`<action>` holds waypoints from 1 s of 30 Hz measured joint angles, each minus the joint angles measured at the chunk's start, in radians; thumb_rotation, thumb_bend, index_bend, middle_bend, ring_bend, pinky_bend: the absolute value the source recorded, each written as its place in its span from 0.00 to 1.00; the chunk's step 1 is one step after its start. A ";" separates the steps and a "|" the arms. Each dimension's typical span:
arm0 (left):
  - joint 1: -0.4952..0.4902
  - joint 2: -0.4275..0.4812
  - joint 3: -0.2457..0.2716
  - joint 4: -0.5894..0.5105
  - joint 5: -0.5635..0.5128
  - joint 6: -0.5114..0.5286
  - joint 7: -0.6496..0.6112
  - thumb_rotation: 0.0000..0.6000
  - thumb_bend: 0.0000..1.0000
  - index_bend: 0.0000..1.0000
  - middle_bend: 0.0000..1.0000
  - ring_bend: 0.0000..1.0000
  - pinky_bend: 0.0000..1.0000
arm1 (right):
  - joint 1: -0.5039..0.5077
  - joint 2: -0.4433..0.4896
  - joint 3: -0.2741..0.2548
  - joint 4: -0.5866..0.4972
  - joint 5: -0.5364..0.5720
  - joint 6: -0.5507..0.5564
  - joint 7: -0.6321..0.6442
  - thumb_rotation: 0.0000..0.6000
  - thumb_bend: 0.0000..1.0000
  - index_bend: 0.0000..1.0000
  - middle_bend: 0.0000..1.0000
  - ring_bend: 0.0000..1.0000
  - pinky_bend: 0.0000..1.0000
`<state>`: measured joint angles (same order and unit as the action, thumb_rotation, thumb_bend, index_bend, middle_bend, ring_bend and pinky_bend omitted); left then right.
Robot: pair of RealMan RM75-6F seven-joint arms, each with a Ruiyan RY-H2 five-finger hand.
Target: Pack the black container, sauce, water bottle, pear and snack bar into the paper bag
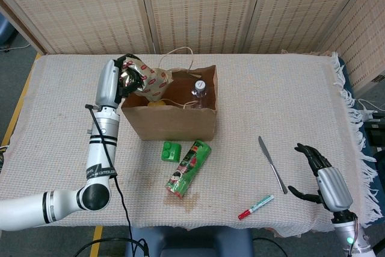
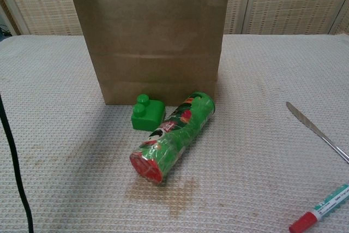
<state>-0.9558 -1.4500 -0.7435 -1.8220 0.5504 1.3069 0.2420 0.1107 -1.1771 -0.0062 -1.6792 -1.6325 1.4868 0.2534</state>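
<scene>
Head view: left hand (image 1: 127, 77) grips the snack bar (image 1: 151, 80) over the upper-left rim of the paper bag (image 1: 171, 122) — water bottle (image 1: 199, 90) and pear (image 1: 156, 103) inside. Right hand (image 1: 317, 170), fingers spread, holds nothing at lower right — the knife just left of its thumb.

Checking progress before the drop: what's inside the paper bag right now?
Inside the paper bag, a yellow pear and the water bottle show. The left hand holds the snack bar over the opening. Lower contents are hidden.
</scene>
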 measured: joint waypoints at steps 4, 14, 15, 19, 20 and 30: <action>-0.031 -0.020 0.028 0.039 -0.021 -0.049 0.011 1.00 0.73 0.63 0.64 0.63 0.76 | 0.001 0.003 0.000 -0.002 0.002 -0.003 0.005 1.00 0.06 0.03 0.15 0.07 0.20; -0.057 0.023 0.107 0.062 -0.044 -0.212 0.031 1.00 0.40 0.05 0.00 0.03 0.22 | 0.005 0.001 0.004 -0.001 0.009 -0.011 0.003 1.00 0.07 0.03 0.15 0.07 0.20; -0.058 0.025 0.110 0.065 -0.041 -0.215 0.025 1.00 0.40 0.04 0.00 0.02 0.21 | 0.005 0.001 0.005 -0.001 0.009 -0.011 0.002 1.00 0.06 0.03 0.15 0.07 0.20; -0.055 0.028 0.117 0.069 -0.028 -0.222 -0.013 1.00 0.40 0.03 0.00 0.02 0.21 | 0.006 -0.001 0.005 -0.001 0.011 -0.015 -0.001 1.00 0.06 0.03 0.15 0.07 0.20; -0.053 0.030 0.118 0.068 -0.022 -0.222 -0.020 1.00 0.40 0.04 0.00 0.02 0.21 | 0.006 -0.002 0.004 0.000 0.011 -0.016 -0.002 1.00 0.06 0.03 0.15 0.07 0.20; 0.058 0.117 0.140 -0.047 0.130 -0.137 -0.094 1.00 0.41 0.08 0.00 0.03 0.21 | 0.003 -0.004 0.004 0.007 0.007 -0.010 -0.012 1.00 0.06 0.04 0.15 0.07 0.20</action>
<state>-0.8978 -1.3328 -0.6037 -1.8690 0.6804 1.1696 0.1479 0.1140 -1.1806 -0.0023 -1.6718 -1.6260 1.4773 0.2418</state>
